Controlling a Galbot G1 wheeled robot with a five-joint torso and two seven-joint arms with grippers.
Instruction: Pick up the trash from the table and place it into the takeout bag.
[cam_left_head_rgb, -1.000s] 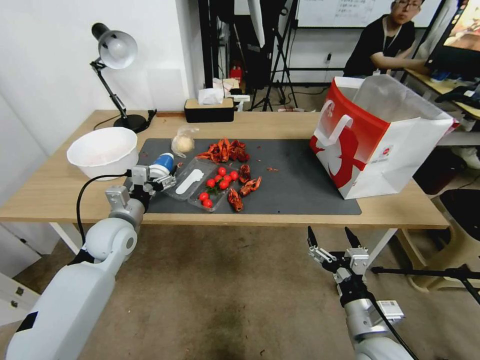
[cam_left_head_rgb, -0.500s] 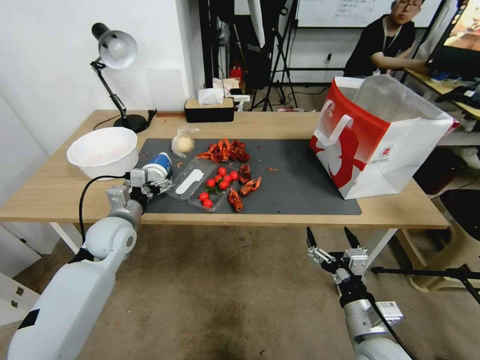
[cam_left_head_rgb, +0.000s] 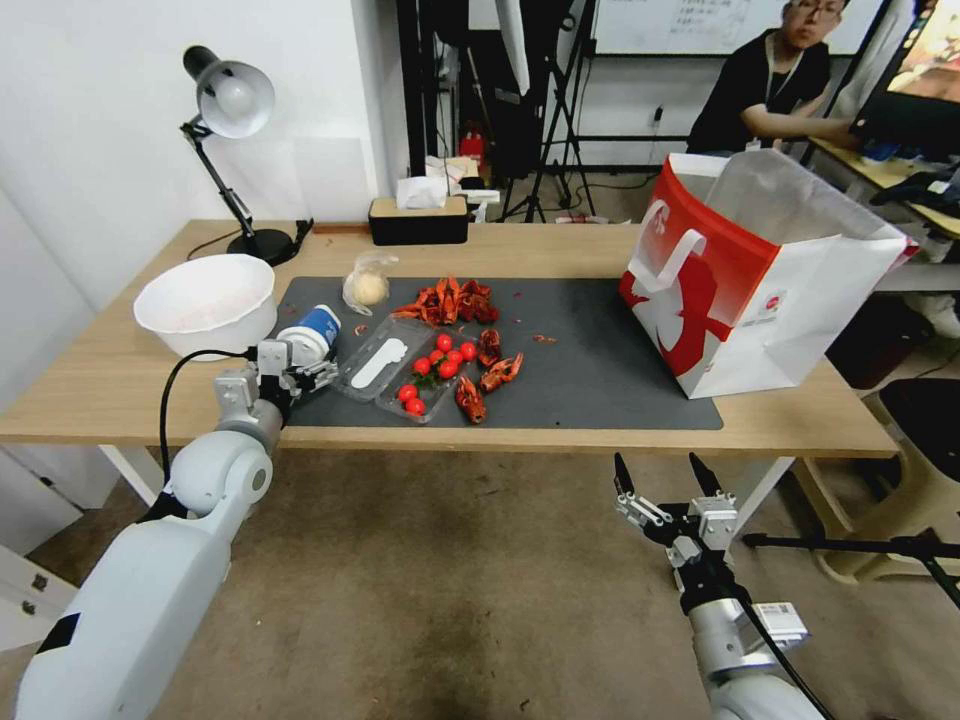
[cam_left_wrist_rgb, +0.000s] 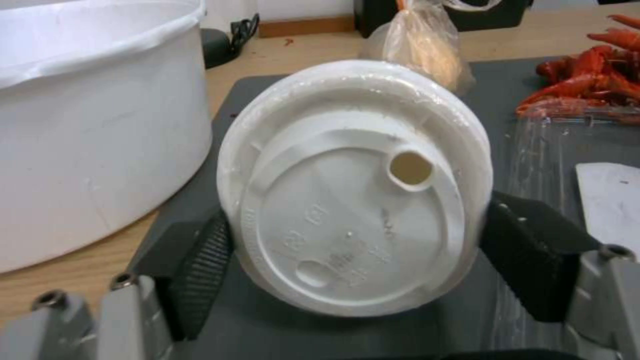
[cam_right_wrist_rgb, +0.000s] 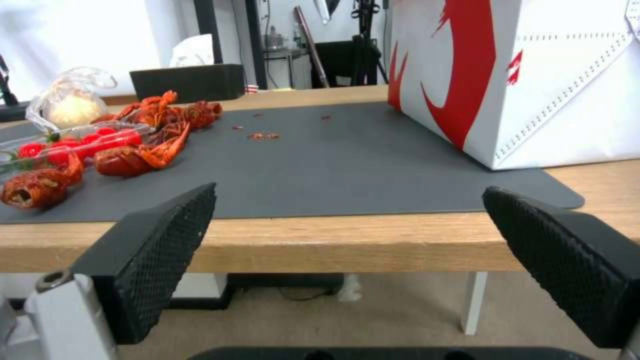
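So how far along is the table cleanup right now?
Early on. No trash can be seen in the takeout bag yet. In hand: the left claw is shut on the lidded cup, tipped on its side. Left: the bagged bun and crayfish shells. The right claw waits open in front of the table.

The right hand (cam_right_wrist_rgb: 350, 250) hangs in front of the tabletop (cam_right_wrist_rgb: 373, 240) edge, its two black ribbed fingers (cam_right_wrist_rgb: 167, 240) spread wide with nothing between them. Past them lies the dark mat (cam_right_wrist_rgb: 347, 165) — red crayfish shells (cam_right_wrist_rgb: 133, 155) and cherry tomatoes (cam_right_wrist_rgb: 60, 145) at one end, the takeout bag (cam_right_wrist_rgb: 533, 80) standing on the other. A clear bag with a pale bun (cam_right_wrist_rgb: 70, 107) sits beyond the shells, near a black tissue box (cam_right_wrist_rgb: 187, 80).
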